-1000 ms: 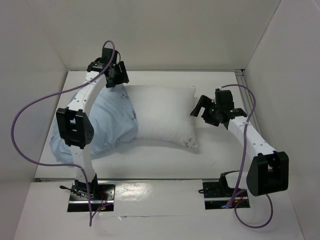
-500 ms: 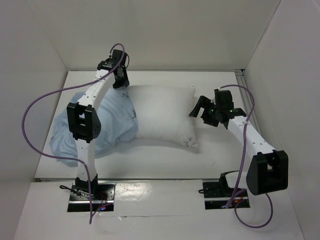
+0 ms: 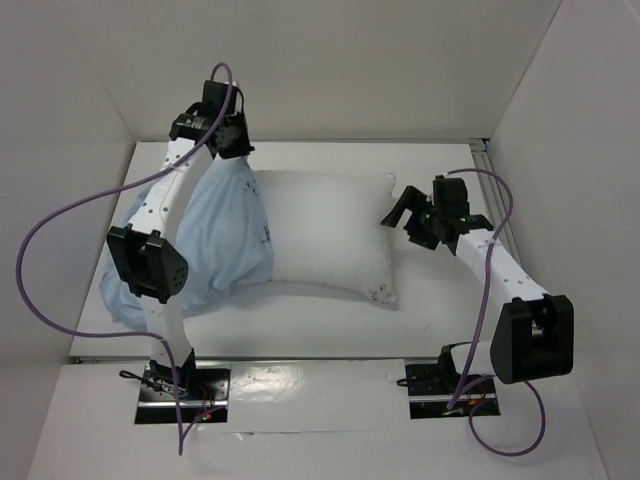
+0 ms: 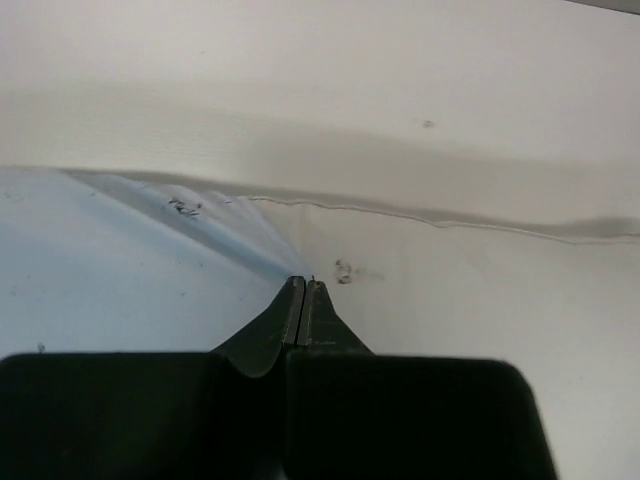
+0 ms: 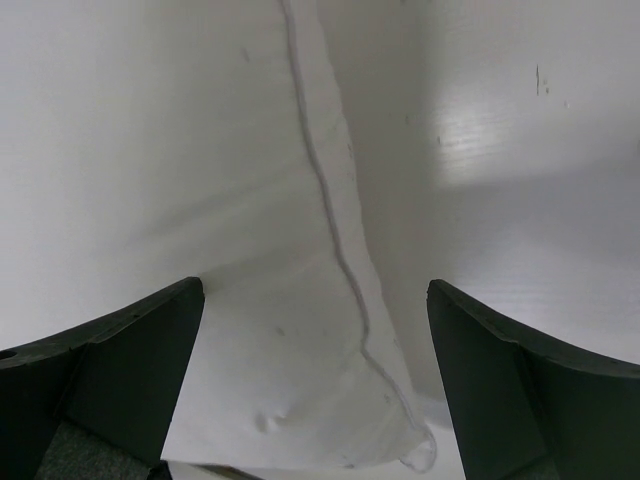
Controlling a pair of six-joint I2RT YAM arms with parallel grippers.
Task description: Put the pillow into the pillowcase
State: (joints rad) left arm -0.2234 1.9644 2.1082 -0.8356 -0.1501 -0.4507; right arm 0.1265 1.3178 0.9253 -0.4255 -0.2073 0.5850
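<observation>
You've got the white table (image 3: 300, 325) under it all. The pillow (image 3: 330, 230) lies plump across its middle, with its left end overlapped by the pillowcase (image 3: 215, 250). That blue cloth sits on the left side, drawn up into a peak at its far corner. Your left gripper (image 3: 232, 150) is up by the back wall, jaws pinched tight on that corner. Your right gripper (image 3: 402, 212) hangs at the pillow's right edge, jaws spread wide over the seam.
</observation>
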